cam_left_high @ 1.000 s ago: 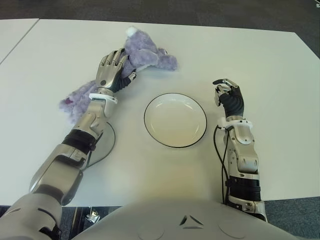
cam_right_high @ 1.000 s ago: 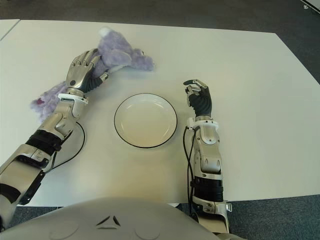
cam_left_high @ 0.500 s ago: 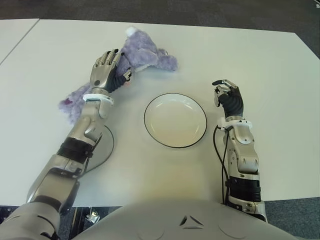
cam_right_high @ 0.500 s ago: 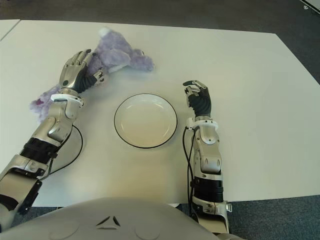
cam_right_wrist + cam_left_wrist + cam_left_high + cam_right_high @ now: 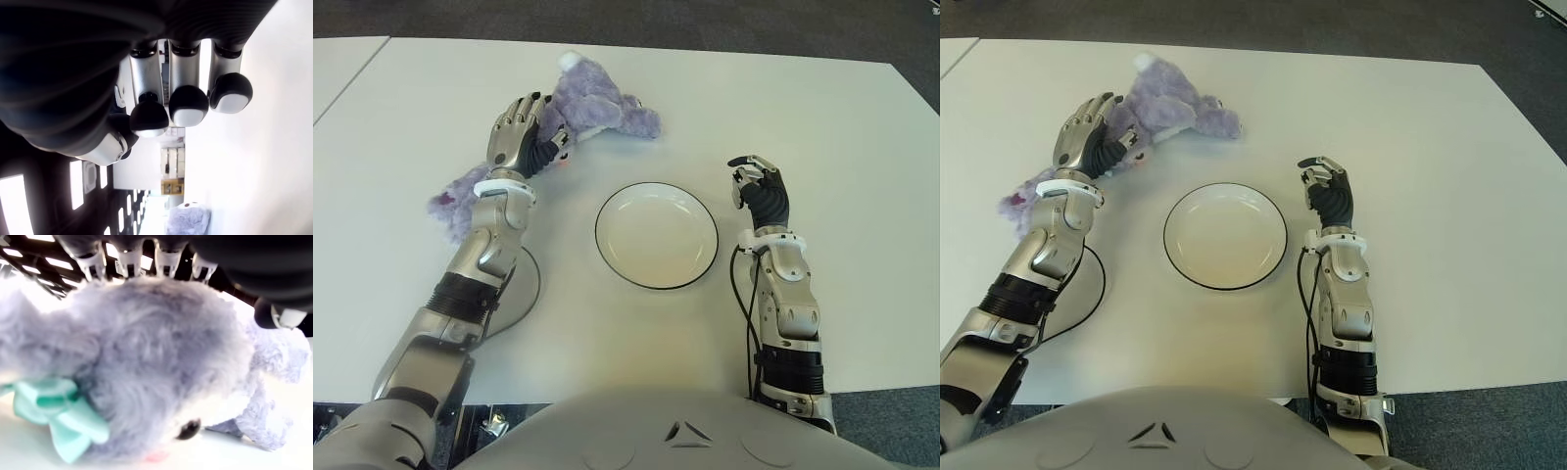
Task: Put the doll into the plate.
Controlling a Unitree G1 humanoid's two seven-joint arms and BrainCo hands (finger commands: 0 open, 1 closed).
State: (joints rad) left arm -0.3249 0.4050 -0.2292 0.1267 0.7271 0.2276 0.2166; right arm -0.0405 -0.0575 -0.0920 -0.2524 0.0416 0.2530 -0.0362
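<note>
Nearest, the plate [image 5: 657, 235] lies bare on the table [image 5: 862, 147], between the arms. The right hand [image 5: 759, 191] shows just right of it, fingers curled on nothing. Farther off, the left hand [image 5: 522, 134] covers part of the doll [image 5: 597, 103], which lies on the table beyond the plate. Only the left wrist view shows the doll's mint bow [image 5: 58, 416] and the fingers [image 5: 129, 259] draped over the plush; a firm grasp cannot be told.

We've just got a plain white counter [image 5: 607, 343] here, with dark carpet floor [image 5: 705, 24] behind it.
</note>
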